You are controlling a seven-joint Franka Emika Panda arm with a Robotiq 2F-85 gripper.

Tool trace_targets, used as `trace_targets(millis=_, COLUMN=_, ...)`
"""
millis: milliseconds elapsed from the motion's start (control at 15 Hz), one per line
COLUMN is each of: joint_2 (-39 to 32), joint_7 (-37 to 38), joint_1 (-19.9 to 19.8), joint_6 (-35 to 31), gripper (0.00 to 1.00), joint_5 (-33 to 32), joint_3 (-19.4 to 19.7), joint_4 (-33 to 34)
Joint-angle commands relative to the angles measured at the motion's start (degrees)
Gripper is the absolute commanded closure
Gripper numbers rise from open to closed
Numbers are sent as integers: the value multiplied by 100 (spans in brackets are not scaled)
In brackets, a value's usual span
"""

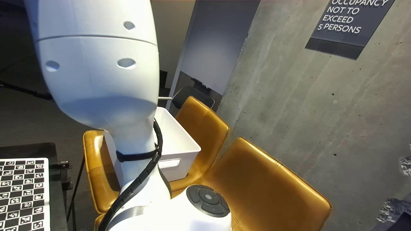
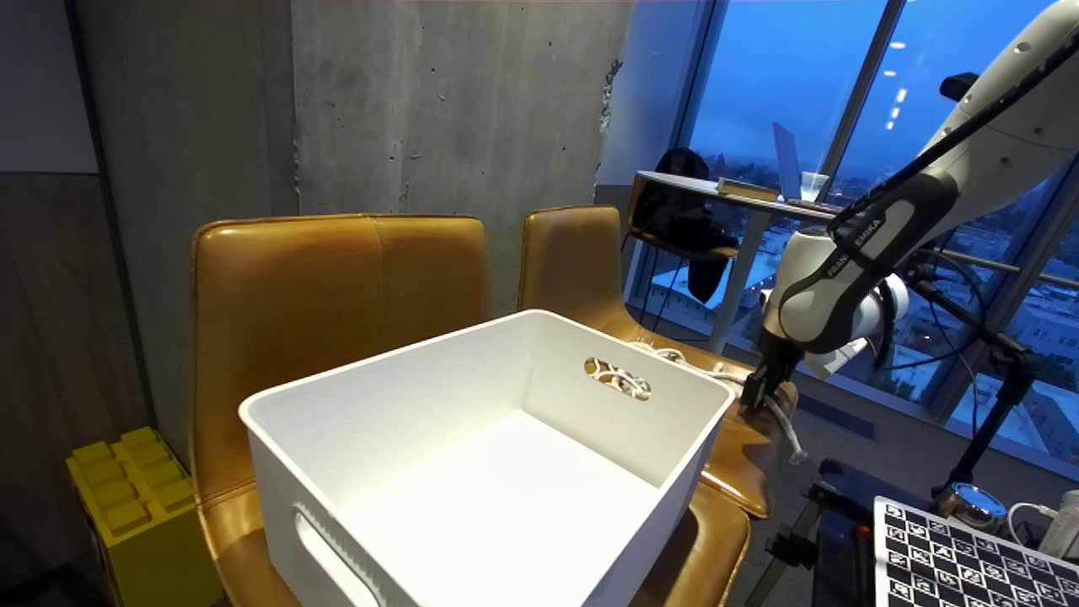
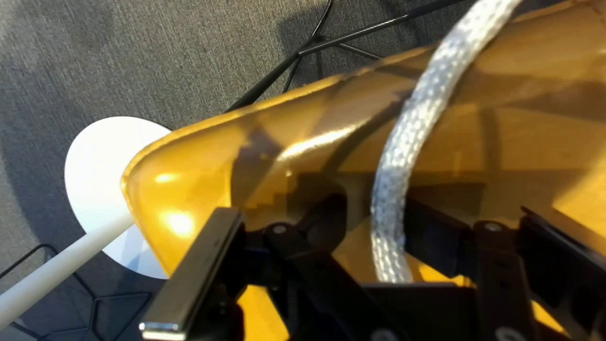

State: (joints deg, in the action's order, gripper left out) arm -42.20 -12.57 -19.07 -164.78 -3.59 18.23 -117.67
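A pale braided rope [image 3: 407,151] curves down over a tan chair seat [image 3: 284,137] and passes between the fingers of my gripper [image 3: 373,219]. The jaws stand part-way apart. A gap shows between the rope and the left finger [image 3: 334,222], while the rope overlaps or borders the right finger [image 3: 435,232]; whether it touches cannot be told. In an exterior view the gripper [image 2: 756,392] points down at the seat's front edge, and the rope's loose end [image 2: 791,430] hangs past it. More rope [image 2: 666,352] lies behind the bin. The arm [image 1: 106,80] hides the gripper in an exterior view.
A white bin [image 2: 430,379] with handle slots rests on the chair [image 2: 337,303] beside the rope's chair. A marker board [image 2: 969,556] lies on a dark stand, near a black pole [image 2: 1003,388]. A concrete wall [image 1: 305,112] rises behind the chairs.
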Motion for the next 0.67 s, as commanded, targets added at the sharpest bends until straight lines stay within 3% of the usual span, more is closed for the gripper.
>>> trace_targets(millis=0, joint_2=285, joint_7=223, joint_1=16, joint_6=63, gripper=99, joint_5=-163, joint_3=121, joint_4=-170)
trace_targets(millis=267, joint_2=1493, joint_7=273, joint_1=130, joint_6=366, gripper=98, joint_5=-63, joint_3=-111, joint_4=-835)
trace_targets(millis=600, joint_2=2884, joint_7=250, joint_1=293, joint_6=1056, gripper=98, joint_5=99, joint_3=-519, joint_4=-1119)
